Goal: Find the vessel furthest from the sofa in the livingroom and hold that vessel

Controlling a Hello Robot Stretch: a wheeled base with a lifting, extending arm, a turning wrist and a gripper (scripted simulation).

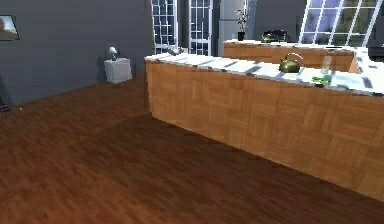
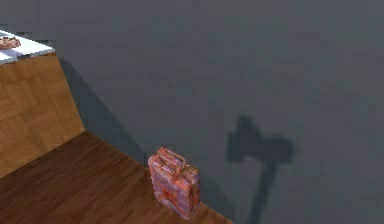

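Note:
A long wooden kitchen counter (image 1: 250, 105) with a pale top runs across the forward view's right. On it stand a brass-coloured kettle (image 1: 290, 64) and a small green item (image 1: 322, 76) beside it. Dark stripes lie along the top. Behind it a second counter (image 1: 280, 50) carries a dark pot-like thing (image 1: 272, 36). In the arm side view the same kind of counter corner (image 2: 30, 110) shows at the left, with a small reddish thing (image 2: 8, 42) on its top.
Dark wood floor (image 1: 90, 160) spreads wide across the forward view. A small white side table (image 1: 118, 69) with a little lamp stands by the grey wall. Windows (image 1: 185, 22) line the back. A reddish patterned box (image 2: 173, 182) stands on the floor against the grey wall.

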